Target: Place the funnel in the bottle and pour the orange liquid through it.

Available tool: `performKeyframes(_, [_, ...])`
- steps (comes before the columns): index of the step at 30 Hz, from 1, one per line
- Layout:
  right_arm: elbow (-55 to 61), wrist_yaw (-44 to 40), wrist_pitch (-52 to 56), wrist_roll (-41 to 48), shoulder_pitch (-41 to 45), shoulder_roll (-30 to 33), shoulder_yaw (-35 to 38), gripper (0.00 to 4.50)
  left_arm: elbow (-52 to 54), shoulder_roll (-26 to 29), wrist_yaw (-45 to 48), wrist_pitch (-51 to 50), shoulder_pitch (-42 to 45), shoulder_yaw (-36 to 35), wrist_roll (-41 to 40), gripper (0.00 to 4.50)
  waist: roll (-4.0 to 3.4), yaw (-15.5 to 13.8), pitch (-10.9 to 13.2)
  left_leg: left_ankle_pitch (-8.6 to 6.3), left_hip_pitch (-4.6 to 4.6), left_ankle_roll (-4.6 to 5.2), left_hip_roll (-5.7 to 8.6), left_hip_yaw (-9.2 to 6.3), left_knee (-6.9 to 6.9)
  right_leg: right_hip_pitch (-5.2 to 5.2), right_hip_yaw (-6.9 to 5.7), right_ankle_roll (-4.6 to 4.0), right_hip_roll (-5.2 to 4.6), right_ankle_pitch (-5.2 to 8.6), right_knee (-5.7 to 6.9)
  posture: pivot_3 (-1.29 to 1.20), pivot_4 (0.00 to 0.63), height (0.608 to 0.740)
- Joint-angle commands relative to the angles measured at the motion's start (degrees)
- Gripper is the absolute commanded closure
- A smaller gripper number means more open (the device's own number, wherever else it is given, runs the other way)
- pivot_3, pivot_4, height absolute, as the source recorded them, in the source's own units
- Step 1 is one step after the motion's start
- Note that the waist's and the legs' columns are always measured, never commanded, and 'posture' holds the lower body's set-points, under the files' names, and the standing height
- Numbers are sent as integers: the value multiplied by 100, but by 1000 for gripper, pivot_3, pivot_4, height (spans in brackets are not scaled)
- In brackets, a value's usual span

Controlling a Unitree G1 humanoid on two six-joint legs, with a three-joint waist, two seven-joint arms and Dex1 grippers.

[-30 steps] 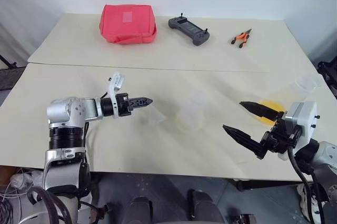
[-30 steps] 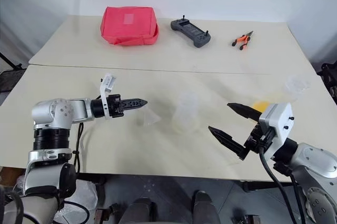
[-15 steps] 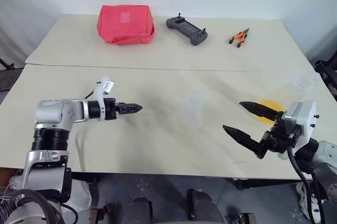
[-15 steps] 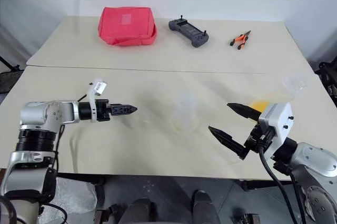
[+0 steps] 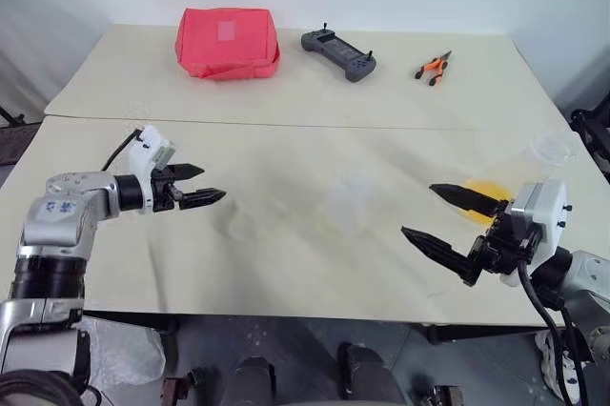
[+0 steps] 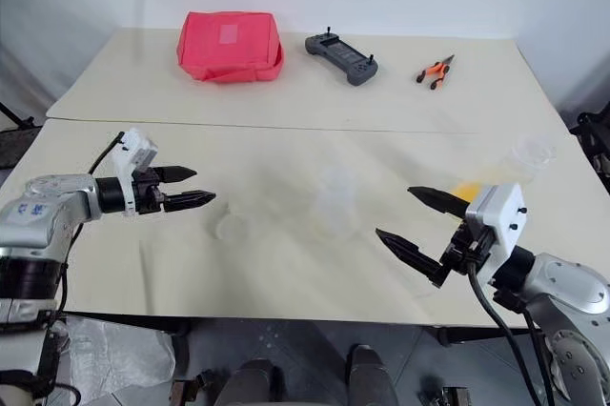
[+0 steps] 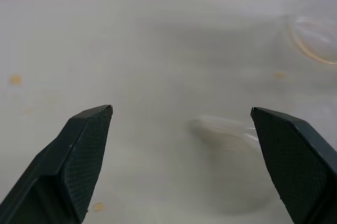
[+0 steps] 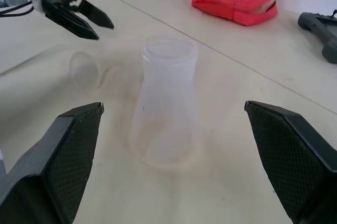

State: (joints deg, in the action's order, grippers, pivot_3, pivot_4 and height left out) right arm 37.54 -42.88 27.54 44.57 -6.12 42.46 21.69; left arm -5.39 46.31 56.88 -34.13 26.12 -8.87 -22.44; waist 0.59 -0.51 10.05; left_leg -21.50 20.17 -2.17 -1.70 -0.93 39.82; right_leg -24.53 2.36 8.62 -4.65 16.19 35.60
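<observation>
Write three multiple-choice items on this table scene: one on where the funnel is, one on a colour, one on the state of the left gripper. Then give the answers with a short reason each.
1. Where is the funnel?
A. Seated in the bottle's neck
B. Lying on the table between the left gripper and the bottle
C. Held by the right gripper

2. What colour is the pouch at the far side of the table?
A. Red
B. Blue
C. Green

3. How is the left gripper?
A. Shut on the funnel
B. Shut on nothing
C. Open and holding nothing

Answers:
1 B: the funnel lies on its side on the table, apart from the bottle.
2 A: the pouch is red.
3 C: the left gripper has its fingers spread with nothing between them.
</observation>
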Motion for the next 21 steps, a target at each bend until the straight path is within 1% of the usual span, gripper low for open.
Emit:
performKeyframes(1, [50,-97,-33,72,-1,92,149,0,708,68,324,610,-635,-576,-325,22,0,23,0,0,0,0,-1,1,-1,-1,1,0,0,0,-2,0,150,740])
performKeyframes(5, [-56,-170,-4,95,184,134,84,0,727,58,562,1376,-1131,-563,-163,22,0,35,0,-10,-5,18,-1,1,-1,1,1,-2,0,1,-2,0,150,740])
performKeyframes(9, [-107,-209,4,87,297,153,72,0,758,94,686,1791,-1364,-409,-36,22,0,35,0,-11,-5,21,-1,1,0,1,1,-2,0,1,-4,0,150,740])
performKeyframes(12, [-82,-209,24,90,279,155,69,0,353,36,604,2334,-1257,-174,348,22,0,37,0,-12,-4,21,-1,0,-1,1,0,-2,1,1,-3,0,150,740])
performKeyframes(17, [-62,-203,46,83,254,157,96,0,-80,-63,593,2699,-960,162,635,22,0,44,0,-12,-5,21,-1,1,-1,1,0,-2,2,1,-1,0,150,740])
performKeyframes(20, [-41,-179,46,72,240,155,121,0,-258,-106,491,2528,-821,123,550,594,0,48,0,-12,-4,22,-1,2,-1,1,0,-2,2,1,2,0,150,740])
performKeyframes(21, [-29,-176,45,77,216,152,144,0,-244,-69,509,2430,-812,108,512,882,0,51,0,-12,-4,22,-1,1,-1,0,0,-2,2,1,2,0,150,740])
